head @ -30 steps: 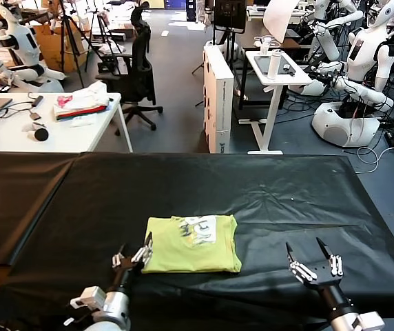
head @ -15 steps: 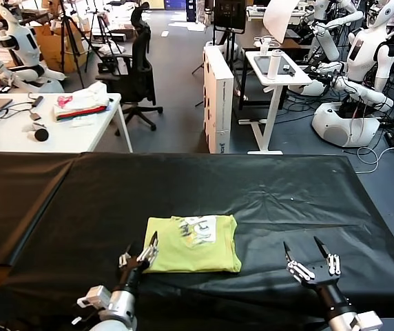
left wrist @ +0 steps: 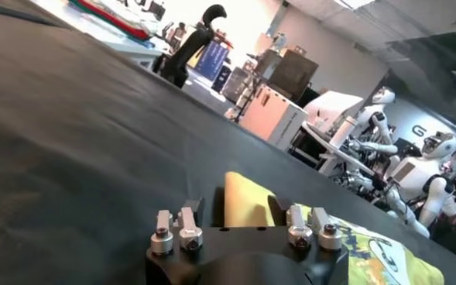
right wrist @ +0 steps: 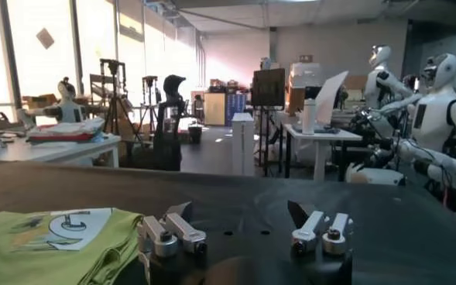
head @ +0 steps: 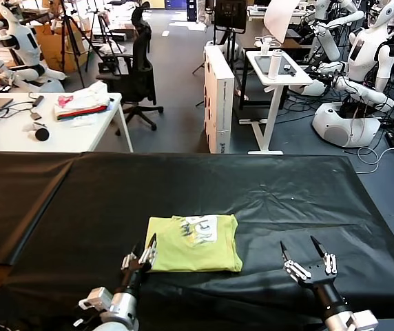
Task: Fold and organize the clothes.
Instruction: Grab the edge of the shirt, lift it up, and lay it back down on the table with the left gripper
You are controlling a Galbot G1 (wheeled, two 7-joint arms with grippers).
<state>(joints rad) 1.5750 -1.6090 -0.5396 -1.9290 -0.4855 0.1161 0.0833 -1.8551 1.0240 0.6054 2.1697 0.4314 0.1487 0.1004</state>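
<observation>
The folded lime yellow-green cotton T-shirt lies near the black-draped counter's front edge, long axis across it. The left gripper (the nearer arm) straddles its front-left corner, jaws narrowing; the right gripper waits well apart, jaws wide.

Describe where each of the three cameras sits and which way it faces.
Head view: high on the robot, looking down at the black table; shows left end effector at the folded T-shirt and right end effector.
Left wrist view: low, facing the T-shirt.
Right wrist view: low, facing the lab.
All share the T-shirt.
</observation>
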